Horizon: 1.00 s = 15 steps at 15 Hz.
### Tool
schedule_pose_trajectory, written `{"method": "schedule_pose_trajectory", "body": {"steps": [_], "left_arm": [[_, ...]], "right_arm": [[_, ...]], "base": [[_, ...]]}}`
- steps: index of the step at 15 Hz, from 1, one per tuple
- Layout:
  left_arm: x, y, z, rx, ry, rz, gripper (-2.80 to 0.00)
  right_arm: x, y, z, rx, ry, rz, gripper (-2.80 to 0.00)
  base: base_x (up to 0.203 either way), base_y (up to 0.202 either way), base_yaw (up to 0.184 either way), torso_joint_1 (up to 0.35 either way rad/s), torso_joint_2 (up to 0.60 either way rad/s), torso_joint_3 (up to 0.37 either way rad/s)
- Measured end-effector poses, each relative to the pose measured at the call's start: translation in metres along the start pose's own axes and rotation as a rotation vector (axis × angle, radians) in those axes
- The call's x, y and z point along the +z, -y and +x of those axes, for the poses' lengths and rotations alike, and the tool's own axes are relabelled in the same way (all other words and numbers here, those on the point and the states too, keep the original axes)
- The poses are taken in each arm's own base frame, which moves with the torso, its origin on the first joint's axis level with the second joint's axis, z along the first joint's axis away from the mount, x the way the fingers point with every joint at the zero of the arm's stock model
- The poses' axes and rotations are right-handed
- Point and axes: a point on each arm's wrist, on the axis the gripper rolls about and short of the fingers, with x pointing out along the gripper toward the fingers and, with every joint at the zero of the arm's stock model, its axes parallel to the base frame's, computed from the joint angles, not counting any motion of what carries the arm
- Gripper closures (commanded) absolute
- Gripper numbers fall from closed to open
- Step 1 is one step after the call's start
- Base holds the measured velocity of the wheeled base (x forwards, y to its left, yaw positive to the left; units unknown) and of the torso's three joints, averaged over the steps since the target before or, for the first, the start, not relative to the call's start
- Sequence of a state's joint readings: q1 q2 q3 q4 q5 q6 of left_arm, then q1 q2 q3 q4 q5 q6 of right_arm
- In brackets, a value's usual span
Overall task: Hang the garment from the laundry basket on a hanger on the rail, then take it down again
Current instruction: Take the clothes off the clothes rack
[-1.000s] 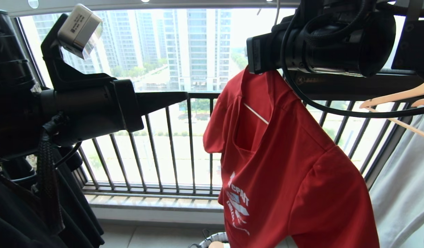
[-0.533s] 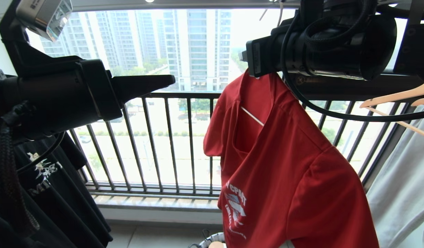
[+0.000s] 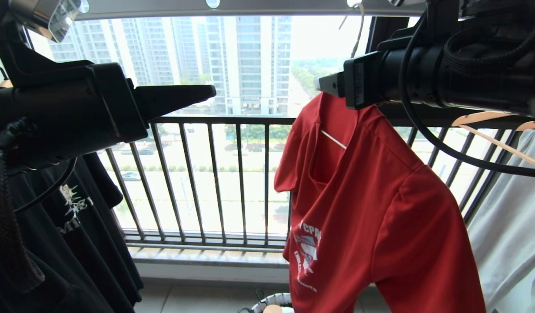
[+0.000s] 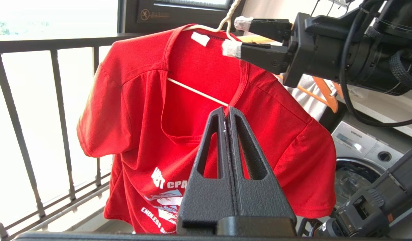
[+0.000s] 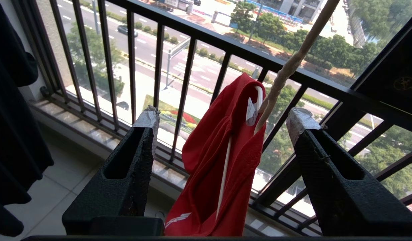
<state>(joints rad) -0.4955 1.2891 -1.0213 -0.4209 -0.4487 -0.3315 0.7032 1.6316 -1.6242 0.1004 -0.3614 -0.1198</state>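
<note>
Now the hanging step looks complete: the red T-shirt point(image 3: 371, 204) is draped on the off-white wire hanger point(image 4: 206, 95), whose twisted neck rises toward the pale grey rail point(image 3: 250, 6) overhead, though the hook's seat on the rail is not visible. The right gripper point(image 5: 222, 124) sits high beside the hanger's neck with its jaws spread wide; the neck passes between the taped fingertips point(image 4: 231, 49) without being held. The left gripper point(image 3: 206, 92) hovers to the left, well apart from the shirt, its jaws pressed together on nothing. Below, only the patterned rim of the laundry basket point(image 3: 274, 300) peeks in under the shirt's hem. Leaving the shirt hung comes next, I judge: that calls for drawing the open right gripper away from the hanger's neck toward the hangers and clothes on the right, with the hook left on the rail.
</note>
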Motion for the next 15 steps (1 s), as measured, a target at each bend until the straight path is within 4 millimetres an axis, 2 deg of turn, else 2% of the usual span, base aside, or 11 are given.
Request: {"method": "schedule_pose_trajectory", "body": {"steps": [4,7,10,15], "left_arm": [[0.002,0.002,-0.003,-0.004,0.008,0.002,0.0],[0.004,0.004,-0.005,-0.007,0.014,0.004,0.0],[0.002,0.004,-0.005,-0.008,0.009,0.002,0.0],[0.0,0.002,-0.003,-0.006,0.001,0.0,0.0]], "right_arm": [[-0.011,0.024,-0.06,-0.011,0.005,0.005,-2.8],[-0.038,0.041,-0.1,-0.036,-0.028,-0.009,-2.8],[-0.063,0.047,-0.121,-0.022,-0.065,-0.022,-2.8],[-0.086,0.042,-0.131,0.082,-0.103,-0.075,-2.8]], "base": [[0.0,0.0,0.0,0.0,0.0,0.0],[0.0,0.0,0.0,0.0,0.0,0.0],[0.0,0.0,0.0,0.0,0.0,0.0],[0.0,0.0,0.0,0.0,0.0,0.0]]}}
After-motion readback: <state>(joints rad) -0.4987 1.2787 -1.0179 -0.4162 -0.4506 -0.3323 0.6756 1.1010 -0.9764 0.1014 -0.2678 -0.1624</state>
